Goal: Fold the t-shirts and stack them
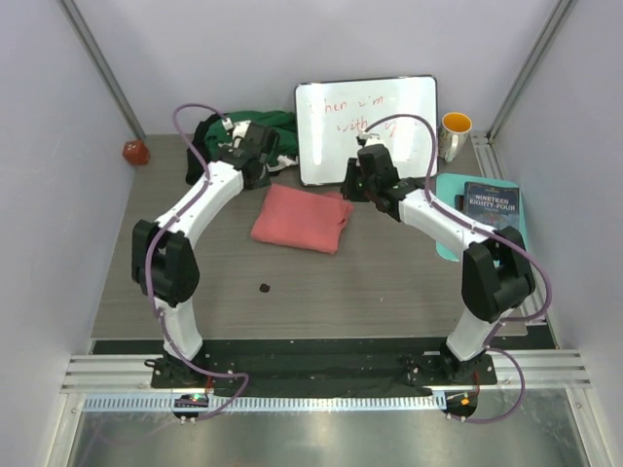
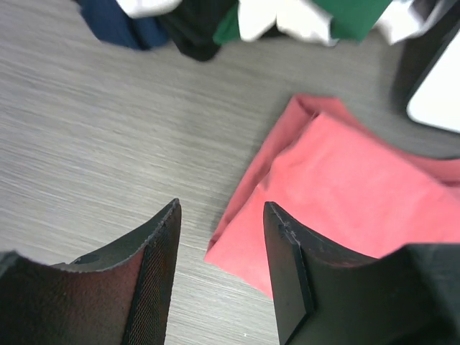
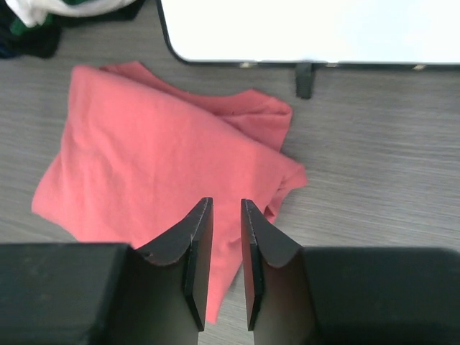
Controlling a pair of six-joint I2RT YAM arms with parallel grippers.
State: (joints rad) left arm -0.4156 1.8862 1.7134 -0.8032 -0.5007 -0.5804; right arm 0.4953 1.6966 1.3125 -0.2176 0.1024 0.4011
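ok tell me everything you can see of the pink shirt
Plain salmon-pink t-shirt, soft cloth, folded into a rough rectangle with layered edges and one bunched corner. It lies flat on the middle of the grey wood-grain table, just in front of the whiteboard, apart from the pile of other shirts. Nothing grips it.

Left gripper (image 2: 221,208): fingers wide apart, empty, tipped down.
Right gripper (image 3: 226,203): fingers nearly together, small gap, empty.

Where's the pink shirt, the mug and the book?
Folded salmon-pink cloth t-shirt (image 1: 300,218): top view, middle of the cloth.
White mug with orange inside (image 1: 456,125): top view, its open mouth.
Dark rectangular book (image 1: 491,204): top view, front cover.
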